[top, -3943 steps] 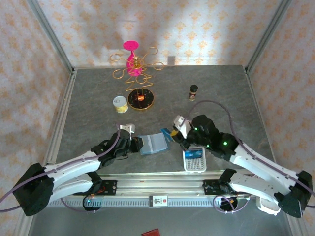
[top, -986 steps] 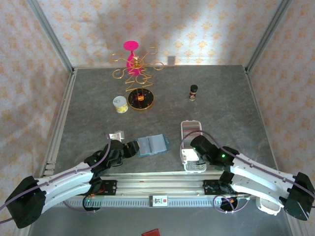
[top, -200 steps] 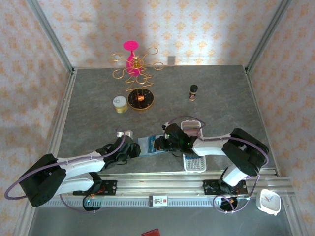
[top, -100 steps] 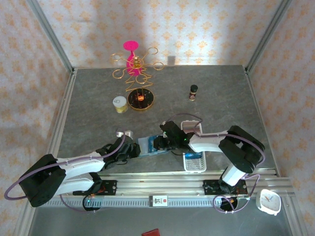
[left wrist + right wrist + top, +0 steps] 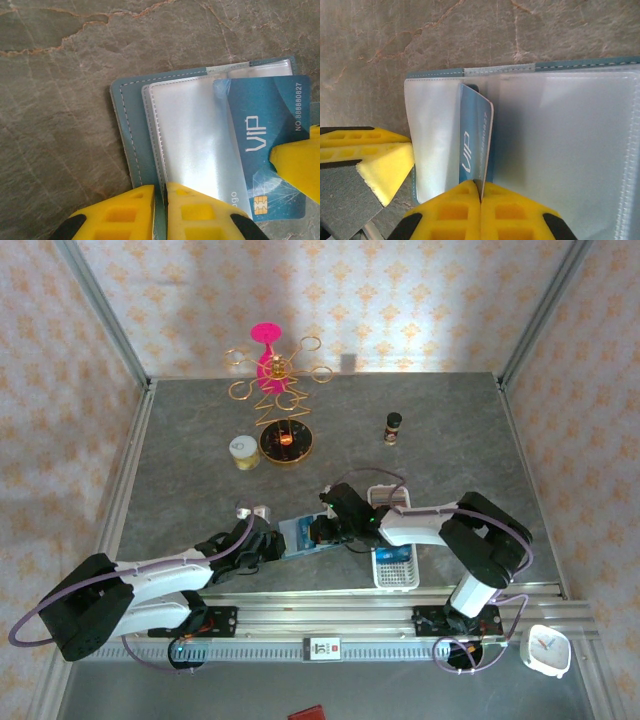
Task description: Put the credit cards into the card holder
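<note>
Since about five seconds ago, the right gripper (image 5: 480, 187) has moved left from the white tray (image 5: 396, 570) to the card holder (image 5: 303, 536). We see the blue credit card (image 5: 260, 145) partly over the holder's clear sleeves, one edge pinched between the right gripper's closed jaws. The holder lies open on the table (image 5: 450, 440), near centre, just left of the tray. The left gripper (image 5: 160, 190) rests on the holder's left edge, jaws almost closed.
</note>
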Controlling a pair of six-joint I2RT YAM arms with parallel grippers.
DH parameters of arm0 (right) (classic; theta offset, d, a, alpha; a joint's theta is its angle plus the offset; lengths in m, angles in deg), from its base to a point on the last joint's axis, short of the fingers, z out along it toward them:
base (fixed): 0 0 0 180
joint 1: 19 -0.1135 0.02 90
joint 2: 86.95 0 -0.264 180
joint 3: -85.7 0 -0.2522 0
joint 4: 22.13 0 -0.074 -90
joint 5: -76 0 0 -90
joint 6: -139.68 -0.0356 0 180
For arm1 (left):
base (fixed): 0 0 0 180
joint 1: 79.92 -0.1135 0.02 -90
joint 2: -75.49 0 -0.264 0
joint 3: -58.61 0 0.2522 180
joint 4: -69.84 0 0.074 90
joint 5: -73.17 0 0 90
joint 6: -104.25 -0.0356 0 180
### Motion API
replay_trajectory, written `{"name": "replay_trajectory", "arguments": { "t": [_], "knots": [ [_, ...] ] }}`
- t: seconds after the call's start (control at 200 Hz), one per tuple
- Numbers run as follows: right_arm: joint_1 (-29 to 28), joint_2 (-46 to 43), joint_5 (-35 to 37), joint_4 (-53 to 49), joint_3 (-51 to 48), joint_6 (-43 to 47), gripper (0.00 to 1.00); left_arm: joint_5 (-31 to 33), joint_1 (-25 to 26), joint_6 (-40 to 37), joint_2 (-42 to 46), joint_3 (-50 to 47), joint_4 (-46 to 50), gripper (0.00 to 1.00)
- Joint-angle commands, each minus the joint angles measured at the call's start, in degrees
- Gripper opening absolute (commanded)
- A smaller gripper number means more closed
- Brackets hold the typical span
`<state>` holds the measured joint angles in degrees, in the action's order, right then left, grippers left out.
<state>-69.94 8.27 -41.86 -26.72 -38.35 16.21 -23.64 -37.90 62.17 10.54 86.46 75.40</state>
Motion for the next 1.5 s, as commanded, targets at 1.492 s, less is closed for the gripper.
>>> {"name": "replay_trajectory", "arguments": {
  "t": [1.492],
  "knots": [
    [-3.6,5.7,1.6,-9.8,9.8,6.9,0.07,1.6,0.5,1.8,2.5,-3.5,-4.5,0.29]
  ]
}}
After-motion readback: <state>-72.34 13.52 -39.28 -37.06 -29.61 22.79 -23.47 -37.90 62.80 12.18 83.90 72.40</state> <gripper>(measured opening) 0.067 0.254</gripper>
